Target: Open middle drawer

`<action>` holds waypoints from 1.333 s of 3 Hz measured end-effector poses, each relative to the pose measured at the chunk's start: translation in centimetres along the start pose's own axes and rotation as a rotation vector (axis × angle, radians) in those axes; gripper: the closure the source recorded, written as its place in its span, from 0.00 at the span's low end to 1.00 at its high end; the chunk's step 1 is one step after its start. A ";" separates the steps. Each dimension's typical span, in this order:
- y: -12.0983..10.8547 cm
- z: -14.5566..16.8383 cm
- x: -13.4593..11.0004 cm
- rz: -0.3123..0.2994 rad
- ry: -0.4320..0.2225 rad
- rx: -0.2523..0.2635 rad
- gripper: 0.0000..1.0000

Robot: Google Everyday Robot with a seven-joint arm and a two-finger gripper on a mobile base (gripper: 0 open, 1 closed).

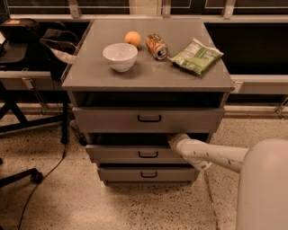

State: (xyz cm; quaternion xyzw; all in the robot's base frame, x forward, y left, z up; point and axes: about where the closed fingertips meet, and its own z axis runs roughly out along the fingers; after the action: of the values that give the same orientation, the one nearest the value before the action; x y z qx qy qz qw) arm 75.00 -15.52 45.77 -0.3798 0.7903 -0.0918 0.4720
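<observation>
Grey metal middle drawer (121, 154): we find the white end effector (177, 140) at its two o'clock rim, likely to pull; grip: cannot tell.

Speckled terrazzo floor (135, 206), office chair (32, 175) left, dark windows (99, 5) behind.

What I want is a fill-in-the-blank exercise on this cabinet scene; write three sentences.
1. The gripper sits at the ____ edge of the middle drawer.
2. The can lies on its ____.
3. The bowl beside the orange is coloured ____.

Missing words: top; side; white.
</observation>
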 end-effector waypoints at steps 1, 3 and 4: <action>0.4 -0.3 0.3 0.003 -0.013 -0.056 1.00; 0.7 -4.0 2.6 0.058 -0.068 -0.193 1.00; 2.0 -4.3 3.0 0.041 -0.062 -0.245 1.00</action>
State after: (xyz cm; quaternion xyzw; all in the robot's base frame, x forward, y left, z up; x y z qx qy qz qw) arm 69.62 -17.07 45.08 -0.4211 0.7881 0.0268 0.4483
